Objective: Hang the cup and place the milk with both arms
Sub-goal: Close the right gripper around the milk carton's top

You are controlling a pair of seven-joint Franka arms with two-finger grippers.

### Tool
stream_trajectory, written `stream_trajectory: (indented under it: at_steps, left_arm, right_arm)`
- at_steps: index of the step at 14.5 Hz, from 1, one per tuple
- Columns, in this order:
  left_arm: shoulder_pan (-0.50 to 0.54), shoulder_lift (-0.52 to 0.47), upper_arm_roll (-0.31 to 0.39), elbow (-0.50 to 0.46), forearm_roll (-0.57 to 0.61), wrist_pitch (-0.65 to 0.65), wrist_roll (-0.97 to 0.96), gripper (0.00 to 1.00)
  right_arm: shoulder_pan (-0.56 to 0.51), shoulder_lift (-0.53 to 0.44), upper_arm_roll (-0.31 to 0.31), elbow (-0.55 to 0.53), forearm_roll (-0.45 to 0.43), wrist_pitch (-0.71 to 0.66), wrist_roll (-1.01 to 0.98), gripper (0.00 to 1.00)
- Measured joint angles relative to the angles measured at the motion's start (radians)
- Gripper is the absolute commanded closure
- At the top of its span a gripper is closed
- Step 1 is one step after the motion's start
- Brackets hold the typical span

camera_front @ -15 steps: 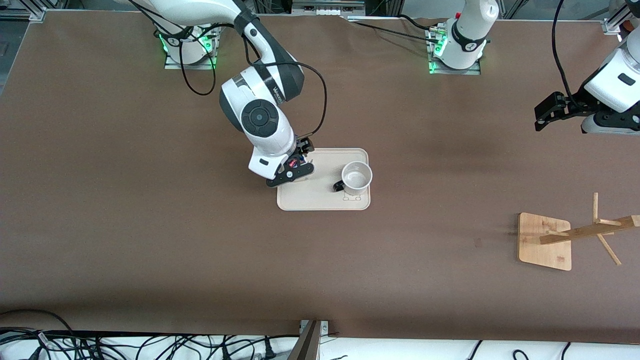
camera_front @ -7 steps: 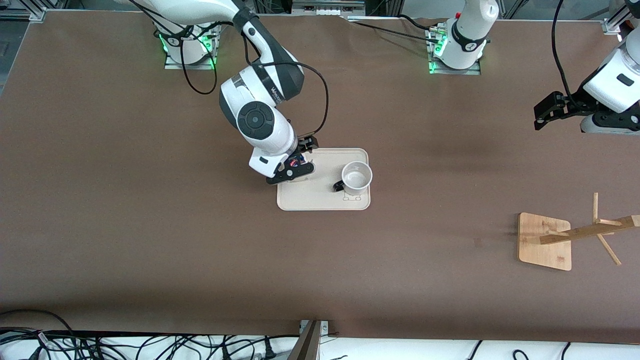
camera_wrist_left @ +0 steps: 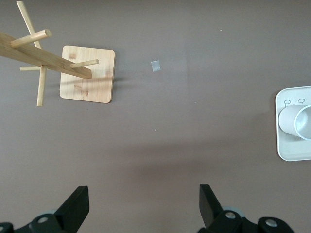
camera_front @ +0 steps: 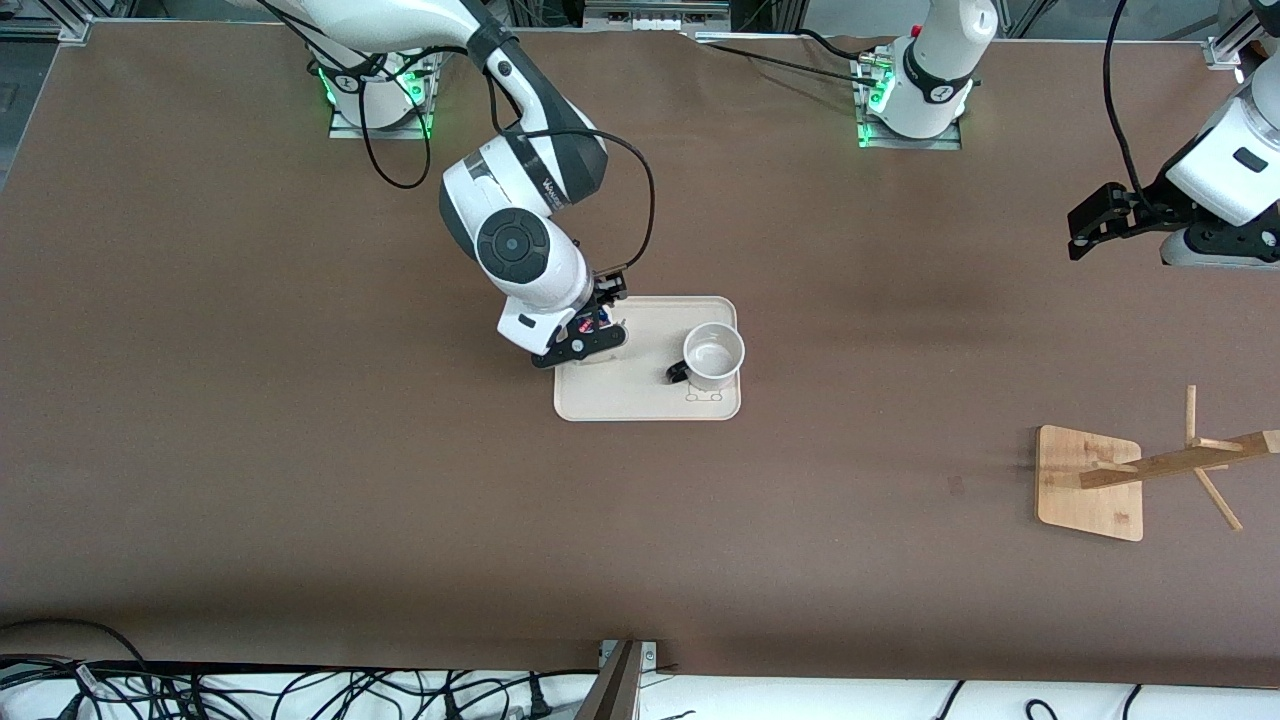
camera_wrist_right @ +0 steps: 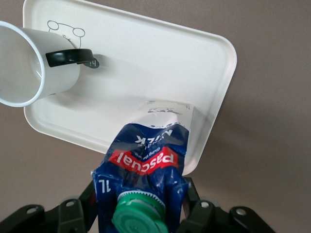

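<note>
Front view: the right gripper (camera_front: 588, 338) pinches the milk (camera_front: 597, 322) over the tray (camera_front: 640, 400), where the cup (camera_front: 713, 356) stands. Left wrist view: the left gripper (camera_wrist_left: 144, 208) waits spread above bare table near the wooden rack (camera_wrist_left: 73, 68). Right wrist view: the carton's base meets the tray

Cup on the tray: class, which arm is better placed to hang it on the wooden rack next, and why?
Left. The left gripper is open and free at the rack's end; the right gripper holds the milk beside the cup.
</note>
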Motion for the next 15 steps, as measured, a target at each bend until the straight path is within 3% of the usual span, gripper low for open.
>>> stream_trajectory:
  at_steps: [9, 15]
  left_arm:
    - [0.0, 0.0, 0.0, 0.0, 0.0, 0.0, 0.0, 0.0]
    - [0.0, 0.0, 0.0, 0.0, 0.0, 0.0, 0.0, 0.0]
  right_arm:
    - [0.0, -0.025, -0.004, 0.0, 0.0, 0.0, 0.001, 0.54]
    - [0.0, -0.025, -0.004, -0.001, 0.0, 0.0, 0.022, 0.54]
